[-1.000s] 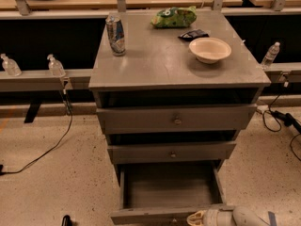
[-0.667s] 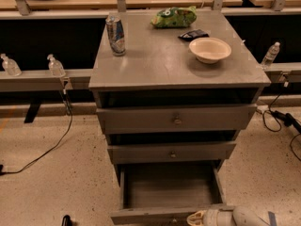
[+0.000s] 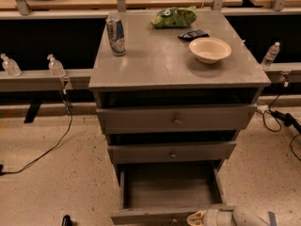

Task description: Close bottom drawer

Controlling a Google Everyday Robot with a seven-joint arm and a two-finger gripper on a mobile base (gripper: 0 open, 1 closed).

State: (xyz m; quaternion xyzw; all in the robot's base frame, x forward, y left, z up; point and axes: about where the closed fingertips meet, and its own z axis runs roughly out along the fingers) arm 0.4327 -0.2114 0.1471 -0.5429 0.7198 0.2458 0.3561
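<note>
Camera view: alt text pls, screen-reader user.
The bottom drawer of a grey three-drawer cabinet stands pulled open, with the gripper at its front panel's right end. A can, bowl and green bag sit on top.

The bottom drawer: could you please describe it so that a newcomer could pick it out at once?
Find the grey cabinet with a bowl and can on top. The bottom drawer is the lowest of its three, its front beside the gripper at the picture's bottom edge. Unlike the middle drawer and top drawer, it is narrowest and pulled far out, empty inside showing.
</note>
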